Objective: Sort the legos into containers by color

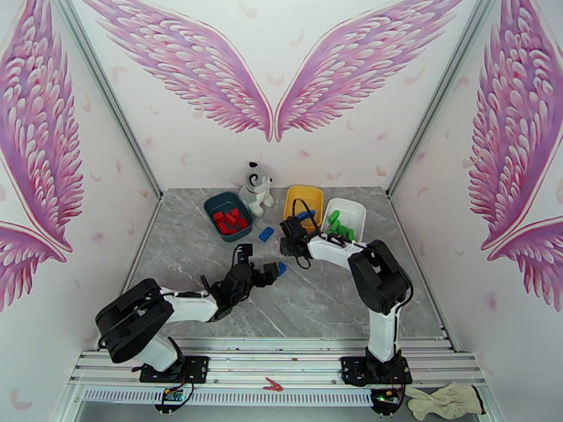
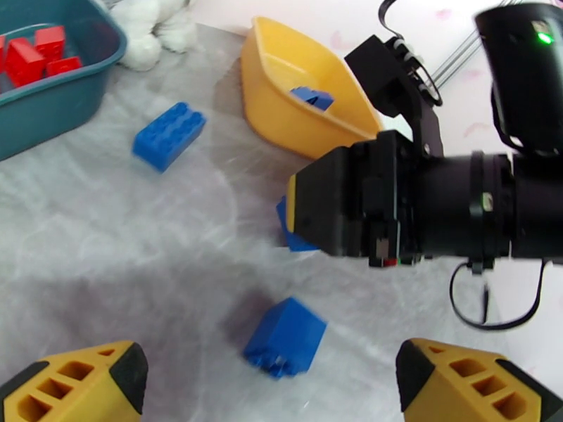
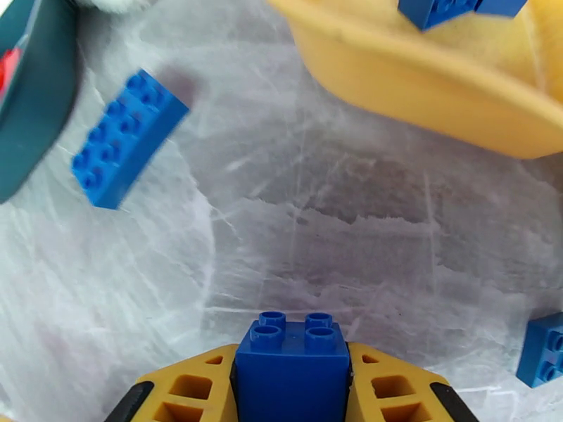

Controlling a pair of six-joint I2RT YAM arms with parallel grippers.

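Top view: right gripper [image 1: 288, 240] sits just before the yellow tub [image 1: 302, 195]. Left wrist: left gripper [image 2: 276, 388] hangs open over a loose blue brick [image 2: 285, 337]. Right wrist: jaws clench a blue lego [image 3: 292, 356]; fingertip hold, may slip mid-lift

This was a robot test booth, a small lab cell: two arms [image 1: 134, 321] stood bolted to a metal rail [image 1: 281, 354] at the near edge of a grey marbled table [image 1: 317, 304], with wires at their bases. White walls [image 1: 331, 163] painted with big pink wings [image 1: 211, 72] closed in the table on its far side and both flanks, held by bare metal posts [image 1: 103, 86] rising from its far corners. On the table lay props, tubs [image 1: 208, 205], legos [image 1: 229, 221] and a plush dog [image 1: 257, 188], while a glove [image 1: 442, 400] lay nearer than the rail and a red clip on the rail.
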